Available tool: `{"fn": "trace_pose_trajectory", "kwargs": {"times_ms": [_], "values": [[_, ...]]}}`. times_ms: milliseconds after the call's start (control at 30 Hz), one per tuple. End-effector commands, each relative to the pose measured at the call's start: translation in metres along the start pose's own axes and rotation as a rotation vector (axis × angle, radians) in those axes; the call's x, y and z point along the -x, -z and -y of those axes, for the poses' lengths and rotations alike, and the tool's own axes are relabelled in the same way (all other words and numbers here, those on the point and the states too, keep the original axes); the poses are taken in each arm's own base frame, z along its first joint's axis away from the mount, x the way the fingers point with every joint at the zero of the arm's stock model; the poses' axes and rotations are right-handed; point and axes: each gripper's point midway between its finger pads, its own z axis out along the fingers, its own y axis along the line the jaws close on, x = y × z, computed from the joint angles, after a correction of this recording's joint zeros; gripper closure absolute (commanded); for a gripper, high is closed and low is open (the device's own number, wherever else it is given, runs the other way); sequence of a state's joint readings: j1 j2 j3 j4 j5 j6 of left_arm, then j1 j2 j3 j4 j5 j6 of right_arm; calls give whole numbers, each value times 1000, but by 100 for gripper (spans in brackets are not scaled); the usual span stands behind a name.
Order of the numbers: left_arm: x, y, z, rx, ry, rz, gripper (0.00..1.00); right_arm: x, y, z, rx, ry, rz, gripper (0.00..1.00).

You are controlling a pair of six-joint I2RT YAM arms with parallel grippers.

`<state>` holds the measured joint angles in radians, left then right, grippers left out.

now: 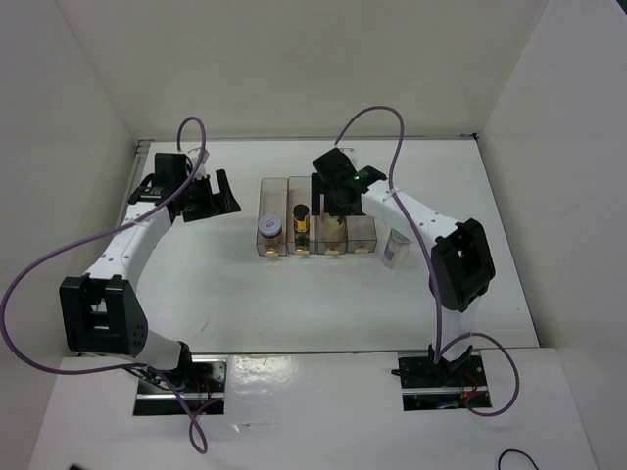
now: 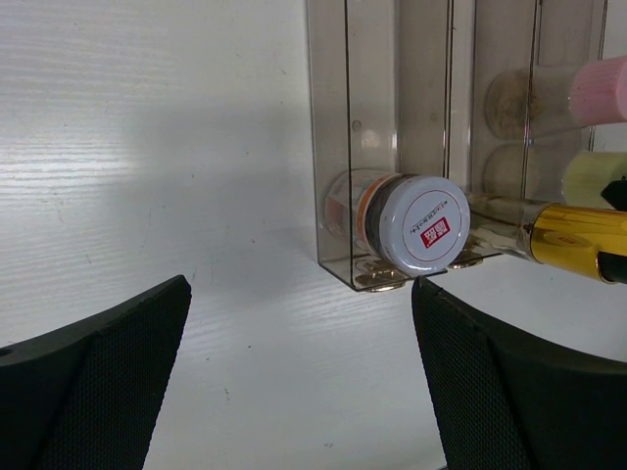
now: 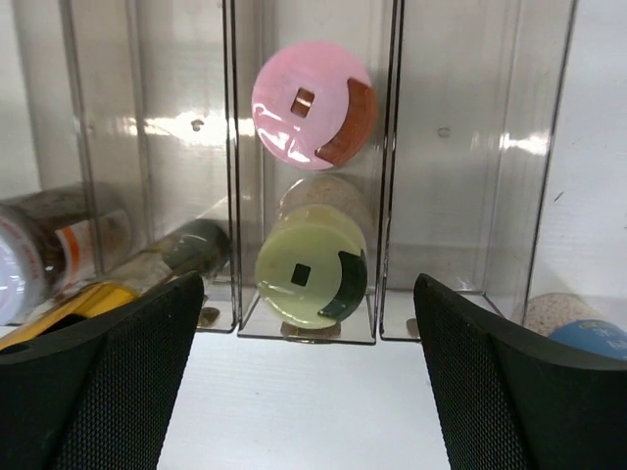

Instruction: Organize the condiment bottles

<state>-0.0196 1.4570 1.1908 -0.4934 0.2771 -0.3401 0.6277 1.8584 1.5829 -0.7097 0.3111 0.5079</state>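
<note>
The clear four-slot tray (image 1: 364, 230) lies mid-table. Its leftmost slot holds a jar with a white, red-labelled lid (image 1: 269, 228) (image 2: 416, 223). A gold bottle with a black cap (image 1: 302, 215) (image 2: 578, 240) lies in the second slot. In the third slot a pink-lidded jar (image 3: 312, 103) sits behind a jar with a yellow-green lid (image 3: 312, 276). A pale jar with a bluish-grey lid (image 1: 396, 247) (image 3: 578, 333) stands on the table right of the tray. My right gripper (image 1: 338, 201) (image 3: 309, 392) hangs open over the third slot, holding nothing. My left gripper (image 1: 211, 196) (image 2: 299, 392) is open left of the tray.
White walls enclose the table on three sides. The tray's rightmost slot (image 3: 470, 147) has nothing in it. Purple cables loop above both arms.
</note>
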Motion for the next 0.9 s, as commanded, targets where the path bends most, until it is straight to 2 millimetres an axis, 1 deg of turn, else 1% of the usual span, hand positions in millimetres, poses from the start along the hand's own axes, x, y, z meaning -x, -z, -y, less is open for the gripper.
{"fn": "trace_pose_trajectory", "kwargs": {"times_ms": [0, 33, 67, 100, 133, 167, 200, 233, 300, 333, 367, 400, 433, 467, 500, 533, 567, 600, 633, 667, 700, 733, 767, 867], "values": [[6, 0, 0, -14, -24, 24, 1, 56, 52, 16, 12, -91, 150, 8], [6, 0, 0, -14, -24, 24, 1, 58, 58, 24, 4, -100, 152, 8], [5, 0, 2, -23, -24, 22, 1, 63, 61, 36, -17, -106, 163, 8], [5, 0, 2, -23, -24, 22, 1, 72, 70, 41, -22, -113, 192, 7], [7, 3, 3, -25, -27, 30, 1, 77, 84, 48, -17, -128, 213, 7], [7, 3, 3, -25, -27, 30, 1, 80, 91, 58, -40, -127, 228, 5], [7, 3, 3, -25, -27, 30, 1, 85, 98, 64, -59, -136, 257, 5], [7, 3, 3, -25, -27, 30, 1, 87, 111, 75, -76, -136, 270, 4], [3, 2, 1, -23, -24, 22, 1, 84, 117, 94, -114, -154, 268, 2], [3, 2, 3, -32, -24, 19, 1, 79, 122, 105, -138, -161, 270, 1], [3, 2, 3, -32, -24, 19, 1, 76, 123, 117, -158, -174, 262, 1], [3, 2, 3, -32, -24, 19, 1, 65, 117, 126, -180, -175, 239, 1], [3, 2, 3, -32, -24, 19, 1, 61, 122, 133, -178, -187, 241, 1], [4, 4, 4, -34, -27, 28, 1, 57, 122, 143, -185, -205, 231, 1], [4, 5, 4, -34, -27, 28, 1, 41, 114, 147, -182, -202, 187, 1], [4, 5, 4, -34, -27, 28, 1, 39, 119, 151, -170, -216, 198, 1], [4, 5, 4, -34, -27, 28, 1, 33, 118, 155, -167, -223, 184, 1], [4, 5, 4, -34, -27, 28, 1, 21, 113, 164, -174, -239, 152, 1], [4, 5, 4, -34, -27, 28, 1, 17, 112, 168, -172, -259, 144, 1], [4, 5, 4, -34, -27, 28, 1, 15, 117, 171, -163, -273, 157, 1], [4, 5, 4, -34, -27, 28, 1, 6, 113, 178, -173, -285, 137, 1], [6, 4, 5, -36, -30, 36, 1, 1, 113, 174, -146, -284, 122, 1], [6, 4, 5, -36, -30, 36, 1, -2, 113, 178, -146, -303, 118, 1], [6, 4, 6, -45, -30, 34, 1, -15, 109, 172, -113, -299, 85, 1]]}}
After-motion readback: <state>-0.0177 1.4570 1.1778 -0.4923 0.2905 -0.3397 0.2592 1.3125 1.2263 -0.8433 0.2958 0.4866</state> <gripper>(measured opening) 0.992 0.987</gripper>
